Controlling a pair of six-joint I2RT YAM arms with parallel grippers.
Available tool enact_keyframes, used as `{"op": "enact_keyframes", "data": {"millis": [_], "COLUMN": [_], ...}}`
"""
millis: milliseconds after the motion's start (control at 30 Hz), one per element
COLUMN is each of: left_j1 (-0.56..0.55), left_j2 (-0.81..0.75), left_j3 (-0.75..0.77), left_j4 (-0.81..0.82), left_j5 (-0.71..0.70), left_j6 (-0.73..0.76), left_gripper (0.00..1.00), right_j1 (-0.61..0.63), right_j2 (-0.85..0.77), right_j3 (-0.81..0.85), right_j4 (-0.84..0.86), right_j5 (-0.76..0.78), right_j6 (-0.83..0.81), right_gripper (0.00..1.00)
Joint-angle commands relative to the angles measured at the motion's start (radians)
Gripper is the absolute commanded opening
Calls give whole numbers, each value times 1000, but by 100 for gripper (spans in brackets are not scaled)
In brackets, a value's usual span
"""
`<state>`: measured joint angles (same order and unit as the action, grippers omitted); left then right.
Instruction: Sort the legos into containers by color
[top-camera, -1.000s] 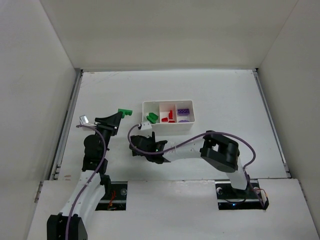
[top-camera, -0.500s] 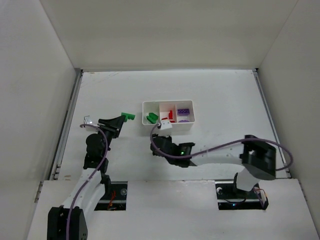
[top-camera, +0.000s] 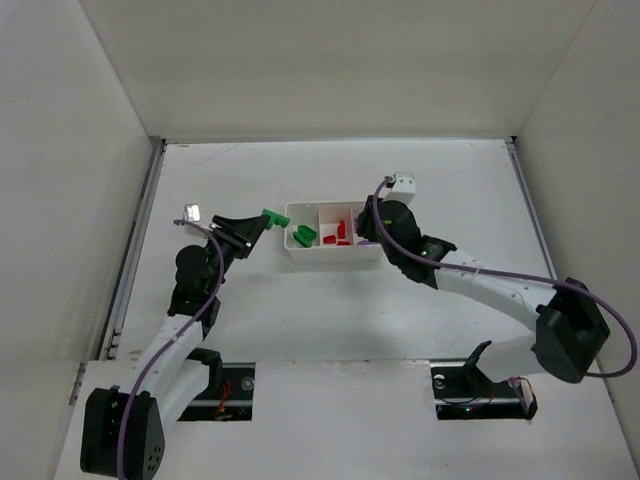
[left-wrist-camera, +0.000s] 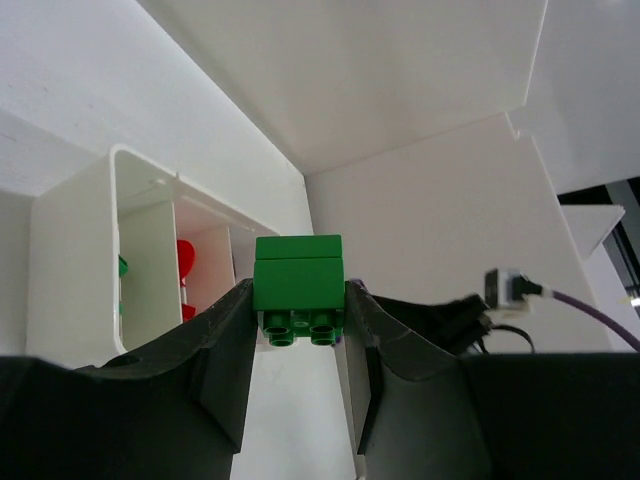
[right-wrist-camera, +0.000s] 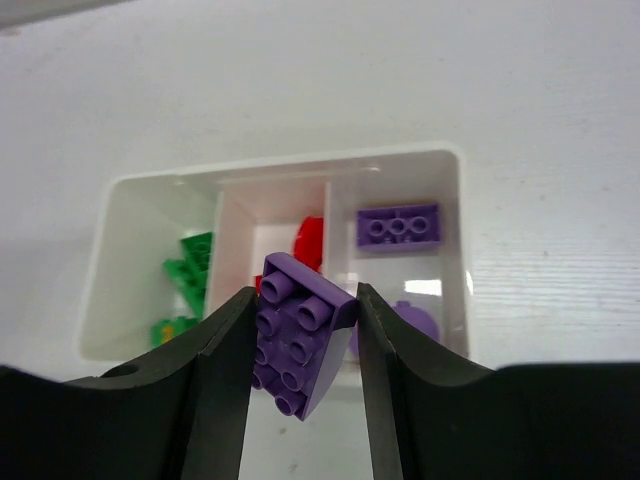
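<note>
**Both hands loaded at the tray**

The white tray (top-camera: 335, 253) lies near the middle of the desk (top-camera: 450, 180), its three compartments in a row from left to right. The left hand (top-camera: 262, 219) is just beside the tray's left end, closed on a green brick (left-wrist-camera: 297, 272); the brick sits level between the two fingers, clear of the desk, with round knobs showing at its near end; in the top view it is at the tray's far-left corner, and whether it touches the rim cannot be told. The right hand (right-wrist-camera: 303, 345) hangs over the right end of the tray, gripping a purple brick (right-wrist-camera: 300, 325); that brick is tilted, studs toward the wrist camera, and from there it covers the wall between the middle and right compartments. The left compartment holds green pieces (right-wrist-camera: 190, 275); the middle one holds red pieces (top-camera: 340, 235); the right one holds a flat purple plate (right-wrist-camera: 398, 225) and a second purple piece (right-wrist-camera: 420, 320), partly hidden behind a finger.
</note>
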<state>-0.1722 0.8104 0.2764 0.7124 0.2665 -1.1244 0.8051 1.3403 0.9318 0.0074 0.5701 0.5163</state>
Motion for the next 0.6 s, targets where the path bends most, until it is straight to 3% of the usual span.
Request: {"op": "enact_keyframes", "data": {"millis": [0,367,567], "left_j1": [-22,-63,-100], "left_j2": [45,128,156], "left_j3": [66,90,83], "left_j4": [78,189,248], "left_j5": [80,200,201], "left_j6": [40,26,2], "left_gripper": [18,18,19], "right_j1": [-42,-114,-120], "right_j2": [75,178,169], "right_j3": [5,35,45], "right_j4": [63,144,154], "right_j5": [-41,-45,-61], "right_j6": [-78,-104,-111], "right_gripper": [32,37,69]}}
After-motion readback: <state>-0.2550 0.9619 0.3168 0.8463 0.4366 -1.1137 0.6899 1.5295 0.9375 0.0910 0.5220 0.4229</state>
